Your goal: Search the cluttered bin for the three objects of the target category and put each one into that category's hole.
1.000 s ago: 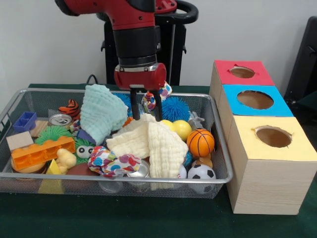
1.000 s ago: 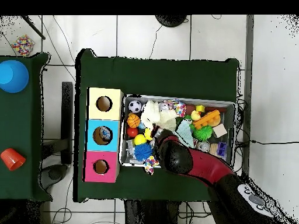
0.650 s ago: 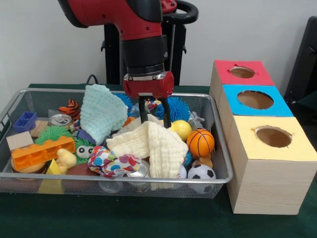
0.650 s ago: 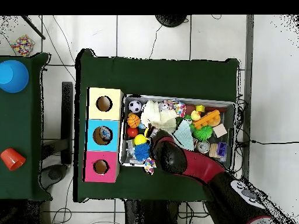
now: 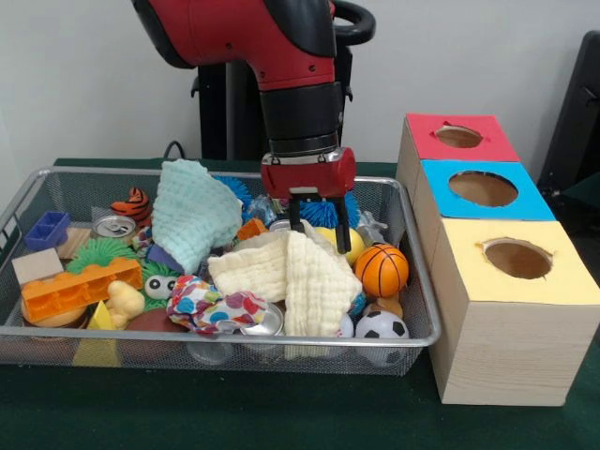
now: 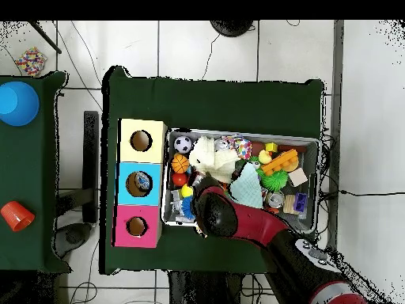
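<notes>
Green cloth covers the desk (image 5: 234,412) under a wire-mesh bin (image 5: 216,339) crammed with toys. Nearest lie a hard soccer ball (image 5: 381,325) and a crumpled patterned cloth (image 5: 211,307); behind them a waffle-textured cream cloth (image 5: 286,272), a rubbery basketball (image 5: 381,269) and a smooth yellow ball (image 5: 349,242). The gripper (image 5: 319,223) hangs with fingers parted, empty, around the cream cloth's top edge. Balls seem the likely target; none looks delivered yet, though the blue box's hole (image 6: 140,184) shows something inside from overhead.
</notes>
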Action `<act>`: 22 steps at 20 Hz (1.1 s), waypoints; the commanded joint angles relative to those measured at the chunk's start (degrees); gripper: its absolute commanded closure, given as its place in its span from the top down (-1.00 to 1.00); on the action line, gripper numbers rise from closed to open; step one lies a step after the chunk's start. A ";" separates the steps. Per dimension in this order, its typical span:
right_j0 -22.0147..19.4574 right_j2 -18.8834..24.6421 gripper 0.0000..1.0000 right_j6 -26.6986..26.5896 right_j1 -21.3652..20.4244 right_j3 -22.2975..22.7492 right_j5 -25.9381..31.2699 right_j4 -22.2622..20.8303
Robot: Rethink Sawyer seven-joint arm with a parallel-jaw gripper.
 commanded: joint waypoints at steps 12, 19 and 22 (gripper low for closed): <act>6.32 -6.71 1.00 8.39 -1.99 -3.28 3.22 4.65; 6.97 -7.59 1.00 5.74 -2.06 -5.72 8.90 4.39; 7.24 -7.97 1.00 5.03 -2.02 -6.48 10.88 4.06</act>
